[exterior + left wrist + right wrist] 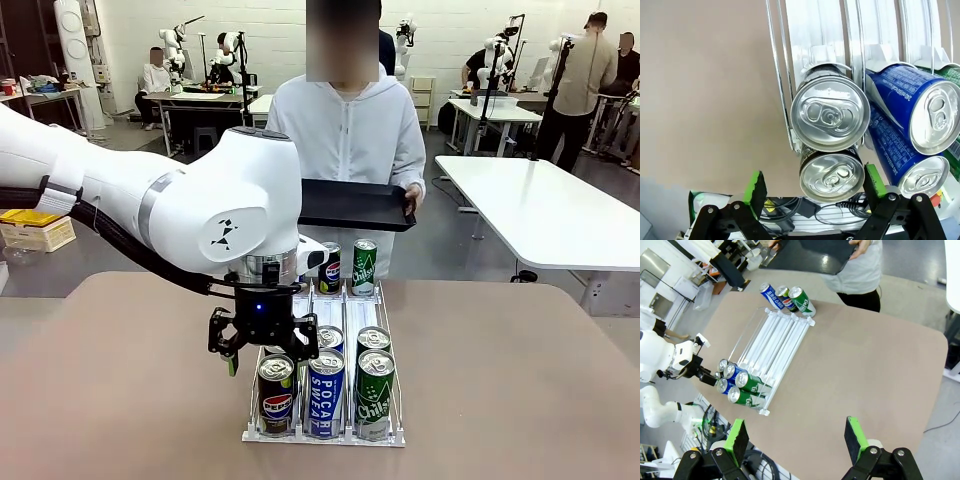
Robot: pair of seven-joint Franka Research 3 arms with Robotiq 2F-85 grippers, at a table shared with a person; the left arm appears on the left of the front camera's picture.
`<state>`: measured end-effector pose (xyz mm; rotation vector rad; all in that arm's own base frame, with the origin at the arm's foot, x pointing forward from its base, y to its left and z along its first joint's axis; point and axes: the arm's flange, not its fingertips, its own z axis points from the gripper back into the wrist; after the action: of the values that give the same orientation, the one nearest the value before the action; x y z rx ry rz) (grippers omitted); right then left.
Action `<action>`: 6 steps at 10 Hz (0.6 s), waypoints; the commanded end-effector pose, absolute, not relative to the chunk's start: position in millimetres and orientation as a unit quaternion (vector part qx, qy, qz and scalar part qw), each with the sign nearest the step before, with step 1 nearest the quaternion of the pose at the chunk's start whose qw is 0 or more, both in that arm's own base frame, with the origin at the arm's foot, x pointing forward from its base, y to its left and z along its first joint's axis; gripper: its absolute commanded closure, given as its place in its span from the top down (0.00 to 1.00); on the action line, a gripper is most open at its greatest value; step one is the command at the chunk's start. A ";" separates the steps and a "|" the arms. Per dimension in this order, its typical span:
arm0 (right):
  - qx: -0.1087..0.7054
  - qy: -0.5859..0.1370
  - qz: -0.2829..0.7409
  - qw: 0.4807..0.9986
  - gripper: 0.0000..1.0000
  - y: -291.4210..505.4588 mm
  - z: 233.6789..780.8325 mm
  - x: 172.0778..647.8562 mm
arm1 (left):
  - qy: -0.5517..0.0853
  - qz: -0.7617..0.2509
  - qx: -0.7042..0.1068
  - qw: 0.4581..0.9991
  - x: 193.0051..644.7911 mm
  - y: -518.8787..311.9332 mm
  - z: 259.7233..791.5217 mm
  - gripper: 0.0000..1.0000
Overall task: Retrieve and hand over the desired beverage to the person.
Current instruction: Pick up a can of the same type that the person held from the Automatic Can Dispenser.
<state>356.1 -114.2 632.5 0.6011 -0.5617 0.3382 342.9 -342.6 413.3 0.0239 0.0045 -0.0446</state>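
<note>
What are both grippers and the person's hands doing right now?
Left gripper: open, jaws flanking the front Pepsi can, not closed on it.
Right gripper: open, empty.
Person's hands: holding a black tray.

white arm [200, 205], black end effector [266, 357], green pads [755, 188]

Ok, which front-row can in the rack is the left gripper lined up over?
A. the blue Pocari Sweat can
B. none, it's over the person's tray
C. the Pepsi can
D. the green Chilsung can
C: in the front view the open left gripper hangs just above the Pepsi can at the front of the left lane of the rack, and the left wrist view shows its green pads on either side of that can's top.
</note>
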 end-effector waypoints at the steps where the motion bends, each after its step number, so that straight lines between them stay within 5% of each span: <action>1: 0.303 -0.277 0.172 0.895 1.00 -115.5 633.3 359.1 | -0.013 -0.024 0.013 1.000 343.2 -342.9 407.7 1.00; 5: 0.303 -0.277 0.172 0.895 1.00 -115.5 633.3 359.1 | -0.006 -0.034 -0.001 0.999 343.7 -342.2 405.3 1.00; 6: 0.303 -0.277 0.172 0.895 1.00 -115.5 633.3 359.1 | 0.000 -0.032 -0.009 0.999 342.9 -342.6 405.8 0.47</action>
<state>356.1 -114.2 632.4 0.6009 -0.5619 0.3388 344.5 -343.5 411.6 0.0129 0.0027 -0.0499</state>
